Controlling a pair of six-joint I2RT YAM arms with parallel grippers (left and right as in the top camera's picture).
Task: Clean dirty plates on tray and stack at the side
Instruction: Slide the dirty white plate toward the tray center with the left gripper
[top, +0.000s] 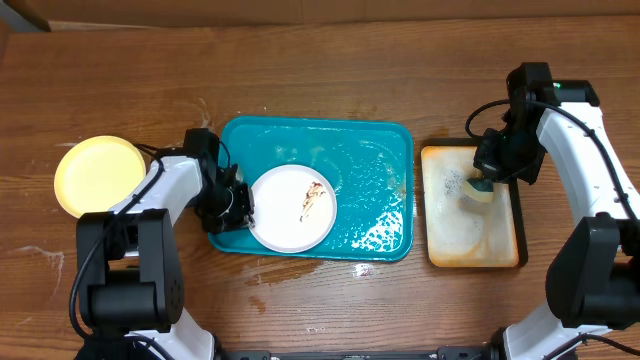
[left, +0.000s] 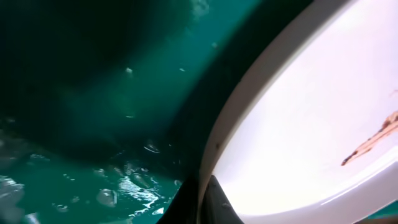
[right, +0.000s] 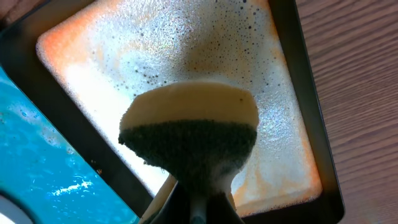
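Bench: brown wood grain (top: 320, 60) lies under everything you are working on.
Left tool: your left tool (top: 238, 203) is clamped on the left rim of the white plate (top: 280, 195); in the left wrist view a dark finger (left: 214, 202) sits pressed against the rim at the bottom of the frame.
White plate: it lies in the left half of the teal tray (top: 370, 170), close to the tray's front-left corner, with a brown smear (top: 313, 200) right of its centre. The gripped edge looks slightly raised off the tray floor, but the wrist view is too close for you to be sure.
Teal tray: it sits mid-bench, with water and bubbles (top: 380, 235) on its floor to the right of the plate.
Right tool: your right tool (top: 487, 175) is closed on a sponge (right: 189, 124), dark scouring face towards the wrist camera and pale side beyond it.
Sponge position: you have it over the upper part of the cream tray (top: 470, 250).
Cream tray: it lies just beside the teal tray's right edge, dark-rimmed, with a foamy film on its floor.
Yellow plate: it (top: 98, 178) rests on the bench left of the teal tray, apart from it.
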